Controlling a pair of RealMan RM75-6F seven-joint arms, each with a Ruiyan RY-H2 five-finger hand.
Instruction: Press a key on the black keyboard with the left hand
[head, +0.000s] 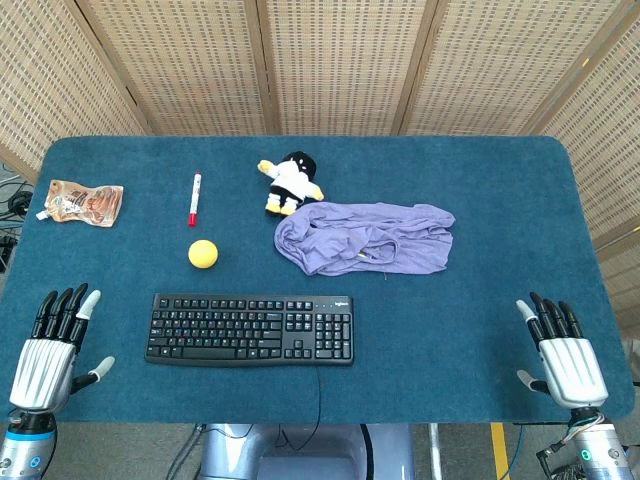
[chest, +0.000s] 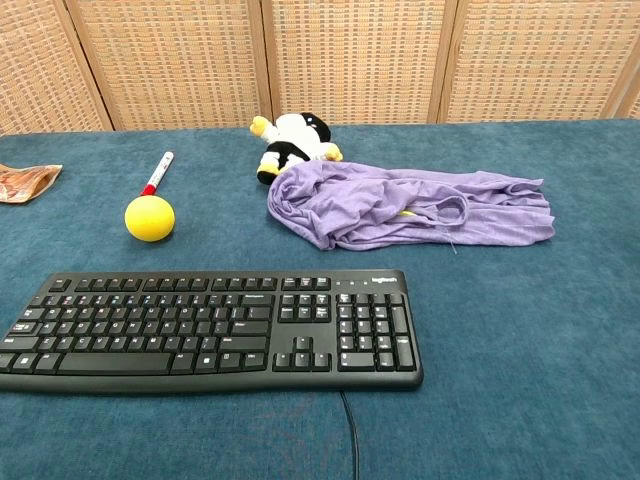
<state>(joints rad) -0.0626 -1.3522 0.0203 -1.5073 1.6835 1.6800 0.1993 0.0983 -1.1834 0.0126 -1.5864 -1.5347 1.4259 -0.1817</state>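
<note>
The black keyboard (head: 250, 328) lies near the table's front edge, left of centre; in the chest view the keyboard (chest: 210, 330) fills the lower left. My left hand (head: 50, 352) rests at the front left corner, fingers spread, holding nothing, a hand's width left of the keyboard. My right hand (head: 563, 353) lies at the front right corner, also with fingers apart and empty. Neither hand shows in the chest view.
A yellow ball (head: 203, 254) sits just behind the keyboard. Behind it lie a red-capped marker (head: 194, 198), a snack pouch (head: 84, 202) at far left, a plush penguin (head: 290, 182) and a crumpled purple cloth (head: 365, 239). The keyboard's cable (head: 320, 385) runs off the front edge.
</note>
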